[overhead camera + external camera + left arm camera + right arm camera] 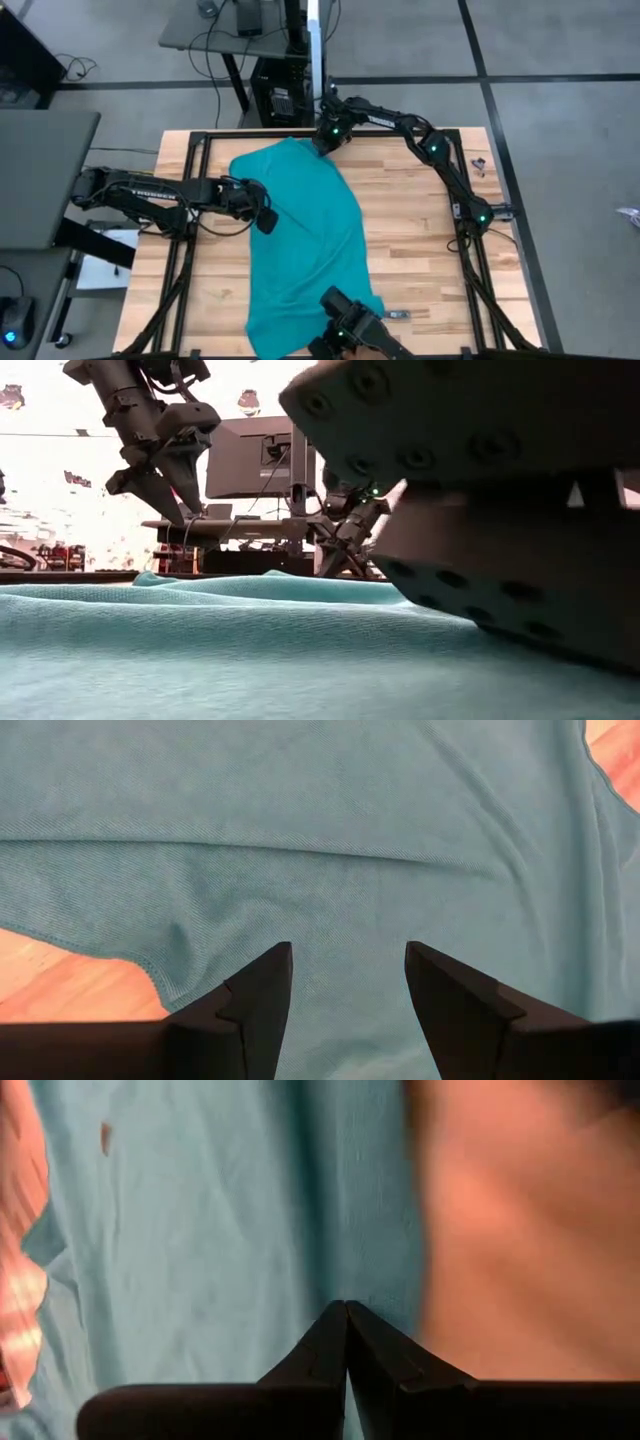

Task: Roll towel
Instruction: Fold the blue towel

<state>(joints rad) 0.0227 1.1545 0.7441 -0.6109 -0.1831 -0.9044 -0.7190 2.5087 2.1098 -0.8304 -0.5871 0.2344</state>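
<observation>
The teal towel (305, 230) lies spread on the wooden table (420, 250), running from the far edge to the near edge, with shallow folds (330, 840). My left gripper (265, 218) hangs open above the towel's left edge, fingers slanting down with only cloth below them (348, 955). In the low view it stands clear above the cloth (165, 500). My right gripper (322, 143) is shut and slants down at the towel's far end, its closed tips over cloth near the towel's edge (346, 1305). My right gripper's shut fingertips (335, 1330) point down at the towel's far end (220, 1230), close to its edge. I cannot tell whether they touch the cloth.
A dark device with a green light (345, 325) sits on the towel's near end and fills the right of the low view (480, 510). A black frame (200, 140) runs around the table. Bare wood lies right of the towel. A monitor (255, 455) stands beyond the far edge.
</observation>
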